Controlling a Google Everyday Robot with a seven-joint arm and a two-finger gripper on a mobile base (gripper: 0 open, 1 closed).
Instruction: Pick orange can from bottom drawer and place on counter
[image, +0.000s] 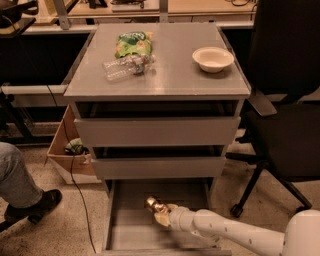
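Observation:
The bottom drawer (129, 231) is pulled open at the foot of the grey cabinet. My gripper (159, 214) reaches into it from the lower right, on the end of the white arm. It is shut on the orange can (152, 203), a small shiny can that sticks out up and to the left of the fingers, over the middle of the drawer tray. The counter (170, 70) is the cabinet's flat grey top, well above the gripper.
On the counter lie a green snack bag (133, 43), a clear plastic bottle (125, 67) and a white bowl (212, 58). The two upper drawers (156, 131) stand slightly open above the gripper. A black office chair (285, 125) is at the right. A cardboard box (67, 150) and a person's leg (17, 180) are at the left.

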